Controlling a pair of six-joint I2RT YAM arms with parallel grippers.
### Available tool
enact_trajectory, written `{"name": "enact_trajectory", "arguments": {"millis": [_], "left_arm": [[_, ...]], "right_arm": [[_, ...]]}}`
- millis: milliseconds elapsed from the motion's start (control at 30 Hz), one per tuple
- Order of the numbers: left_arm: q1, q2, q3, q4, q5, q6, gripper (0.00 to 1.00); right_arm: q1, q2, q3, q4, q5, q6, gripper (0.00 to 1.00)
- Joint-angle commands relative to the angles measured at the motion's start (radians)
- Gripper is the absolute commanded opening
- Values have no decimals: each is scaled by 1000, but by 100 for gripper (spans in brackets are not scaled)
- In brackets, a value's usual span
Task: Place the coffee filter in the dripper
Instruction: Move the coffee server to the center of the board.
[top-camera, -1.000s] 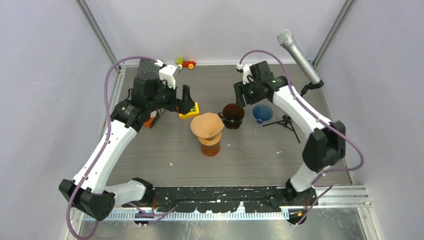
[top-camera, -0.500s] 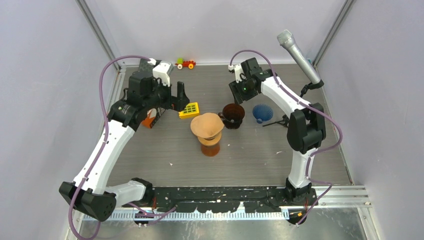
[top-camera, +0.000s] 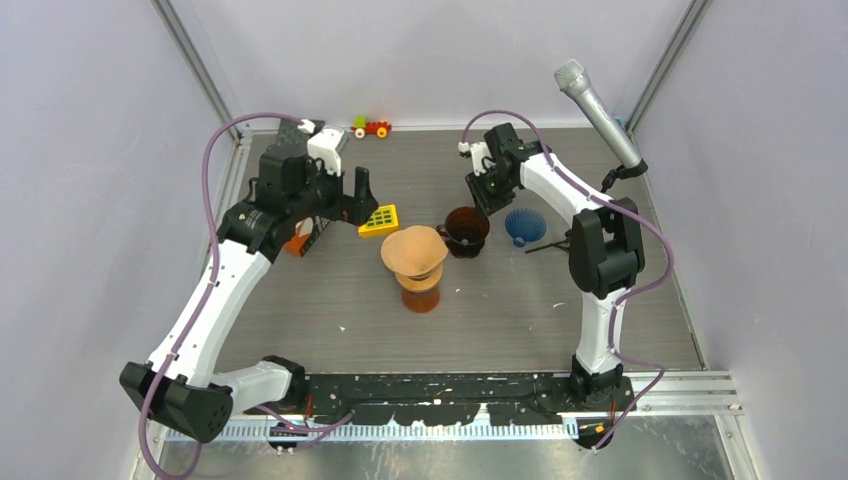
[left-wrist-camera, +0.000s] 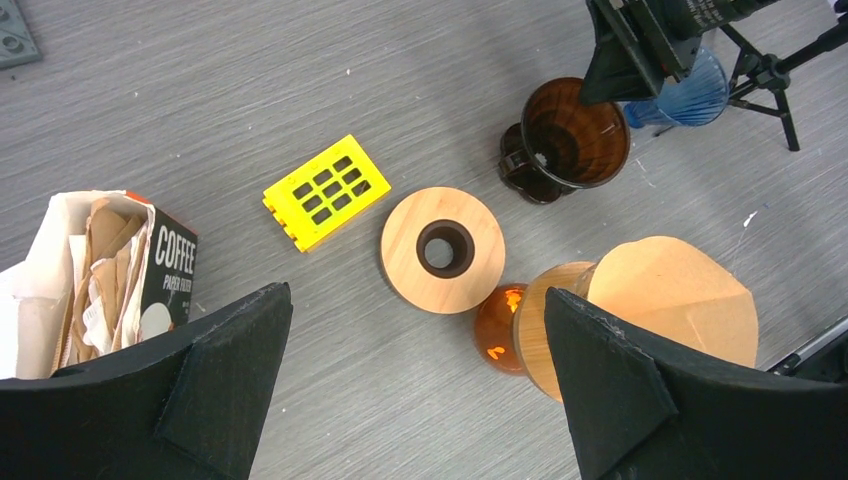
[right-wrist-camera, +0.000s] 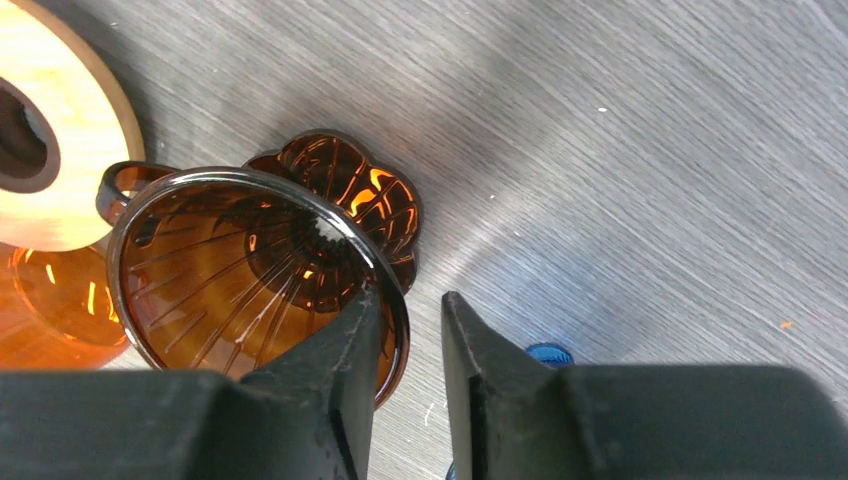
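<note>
Brown paper cone filter (top-camera: 413, 250) seen resting on amber glass jug (top-camera: 421, 297), mid counter (top-camera: 500, 310). Dark brown glass dripper (top-camera: 467, 231) at 2 o'clock of it. Right end effector (right-wrist-camera: 410, 300) held nearly together, dripper rim in gap. Left end effector (left-wrist-camera: 415, 300) spread wide.

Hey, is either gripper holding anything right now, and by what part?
Left gripper is open and empty. Right gripper straddles the rim of the brown dripper; whether it is clamped on it cannot be told.

One amber dripper (top-camera: 467, 228), one blue dripper (top-camera: 524, 224), one filter box (left-wrist-camera: 150, 275), one microphone (top-camera: 597, 110)
</note>
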Motion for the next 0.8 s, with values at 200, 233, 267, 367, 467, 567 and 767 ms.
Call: {"name": "enact_trajectory", "arguments": {"millis": [200,233,267,367,467,567,767], "left_arm": [[21,24,-71,78,-88,117,100],[23,30,-76,79,-92,121,100],[24,39,-80,81,-93,135,100],[26,73,-90,76,-100,178,100],[28,110,-101,66,-87,199,100],[29,152,-116,58,-61,202,100],[29,261,-128,43,-7,178,97]], "right_arm": [[-26,-54,-41,-27,-90,3,9],[-26,-64,-52,-28,-95,3,7],[-26,-75,-66,-28,-100,3,5],[-27,-113,-113,-33,-113,1,1],[-26,-166,-174,-31,-118,-2,1],[-26,-231,-248,-30,-123,-2,1],[-26,-327,-377,-21,-104,-14,2]]}}
